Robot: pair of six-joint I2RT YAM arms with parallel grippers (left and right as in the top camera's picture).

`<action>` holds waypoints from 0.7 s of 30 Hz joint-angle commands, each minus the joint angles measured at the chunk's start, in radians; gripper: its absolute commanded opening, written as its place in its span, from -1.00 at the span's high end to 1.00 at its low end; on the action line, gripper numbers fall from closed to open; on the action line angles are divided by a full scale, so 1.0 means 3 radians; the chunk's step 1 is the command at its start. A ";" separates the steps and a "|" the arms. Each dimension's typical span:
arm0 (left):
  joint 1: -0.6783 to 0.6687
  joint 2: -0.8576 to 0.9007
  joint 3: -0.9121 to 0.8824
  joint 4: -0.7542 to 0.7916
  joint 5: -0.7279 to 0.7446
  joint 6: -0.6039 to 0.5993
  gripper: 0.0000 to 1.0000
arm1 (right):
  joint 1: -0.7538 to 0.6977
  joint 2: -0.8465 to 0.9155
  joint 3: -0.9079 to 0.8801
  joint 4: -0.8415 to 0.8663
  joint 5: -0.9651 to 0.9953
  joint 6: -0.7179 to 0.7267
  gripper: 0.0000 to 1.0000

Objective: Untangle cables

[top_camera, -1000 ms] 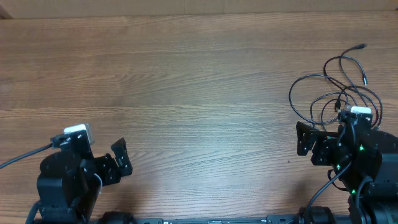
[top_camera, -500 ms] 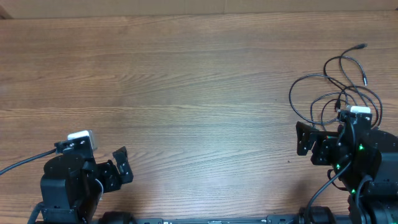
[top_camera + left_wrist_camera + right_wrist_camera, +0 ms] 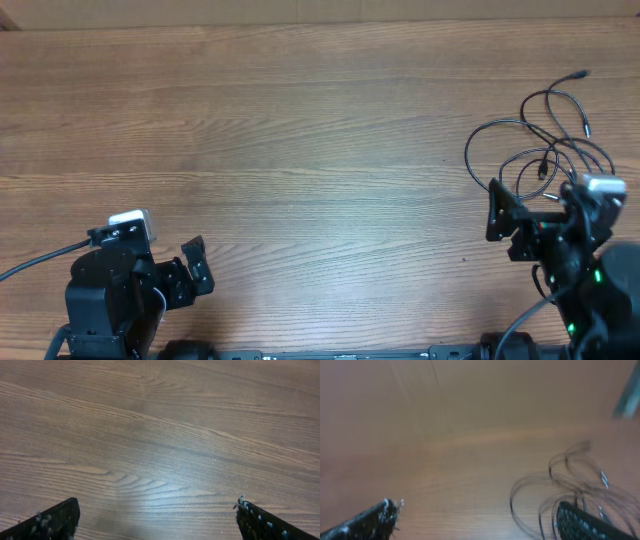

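On the wooden table [image 3: 300, 150], looped cables [image 3: 541, 160] lie just beyond right fingers [image 3: 497, 212].

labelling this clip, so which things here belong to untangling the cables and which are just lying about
For the job: cables, loose tangled loops on the table's right side; right gripper, open, next to them; left gripper, open, far from them.
Not for the job: table; thick black wire on the left arm. Nothing else loose shows.
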 commanded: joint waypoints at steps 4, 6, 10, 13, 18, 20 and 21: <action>0.0005 -0.0025 -0.0014 -0.0001 0.0038 0.0051 -0.99 | 0.0013 -0.0679 -0.0591 0.0699 0.0051 -0.0006 -1.00; 0.0005 -0.0025 -0.0014 -0.0001 0.0039 0.0051 -0.99 | 0.0013 -0.0858 -0.0769 0.0912 0.0052 -0.0008 -1.00; 0.0005 -0.0025 -0.0014 -0.0001 0.0038 0.0051 -0.99 | 0.0013 -0.1151 -0.1105 0.1294 0.0051 -0.0003 -0.99; 0.0005 -0.0025 -0.0014 -0.0001 0.0038 0.0051 -0.98 | 0.0013 -0.1316 -0.1366 0.1647 0.0052 0.0004 -1.00; 0.0005 -0.0025 -0.0014 -0.0001 0.0038 0.0051 -0.98 | 0.0014 -0.1498 -0.1893 0.2284 0.0051 0.0005 -1.00; 0.0005 -0.0025 -0.0014 -0.0001 0.0039 0.0051 -0.99 | 0.0017 -0.1535 -0.2092 0.2523 0.0051 0.0005 -1.00; 0.0005 -0.0025 -0.0014 -0.0001 0.0039 0.0051 -0.99 | 0.0020 -0.1559 -0.2192 0.2632 0.0052 0.0005 -1.00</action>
